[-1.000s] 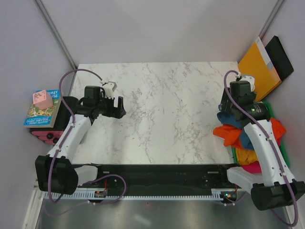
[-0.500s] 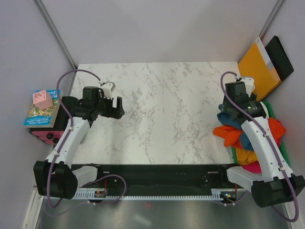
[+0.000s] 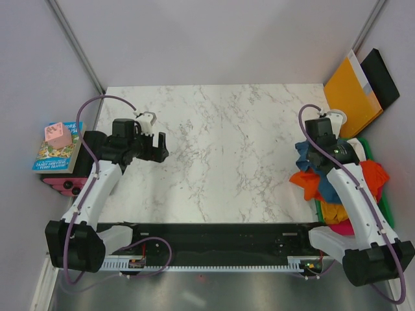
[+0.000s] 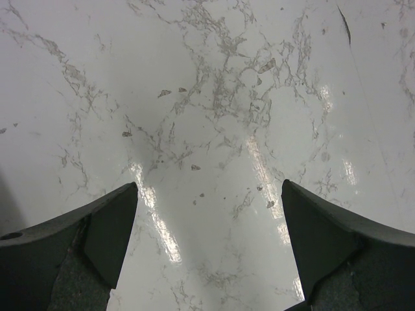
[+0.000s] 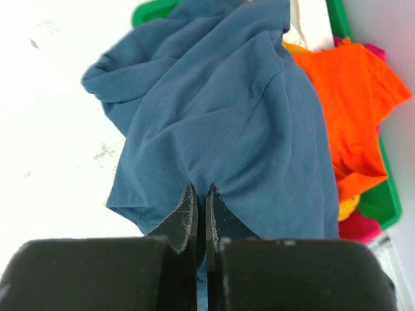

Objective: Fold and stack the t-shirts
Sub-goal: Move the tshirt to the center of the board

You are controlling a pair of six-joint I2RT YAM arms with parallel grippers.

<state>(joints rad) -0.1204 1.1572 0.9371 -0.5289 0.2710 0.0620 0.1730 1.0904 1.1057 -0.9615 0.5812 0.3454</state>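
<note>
A crumpled dark teal-blue t-shirt (image 5: 220,123) lies on top of a pile at the table's right edge, seen also from above (image 3: 303,153). My right gripper (image 5: 200,191) is shut on a fold of this blue cloth. Under it lie an orange t-shirt (image 5: 347,97) (image 3: 311,183), a yellow one (image 3: 334,210) and a pink one (image 3: 343,227). My left gripper (image 4: 207,194) (image 3: 159,146) stands open over bare marble at the left, nothing between its fingers.
The shirts spill from a green bin (image 5: 376,201) (image 3: 389,204) at the right edge. An orange envelope (image 3: 350,91) and a black folder (image 3: 382,74) lean at the back right. Books with a pink cube (image 3: 57,135) sit off the table's left side.
My right gripper has closed on the blue t-shirt and shifted slightly toward the table. The left arm has barely moved.
</note>
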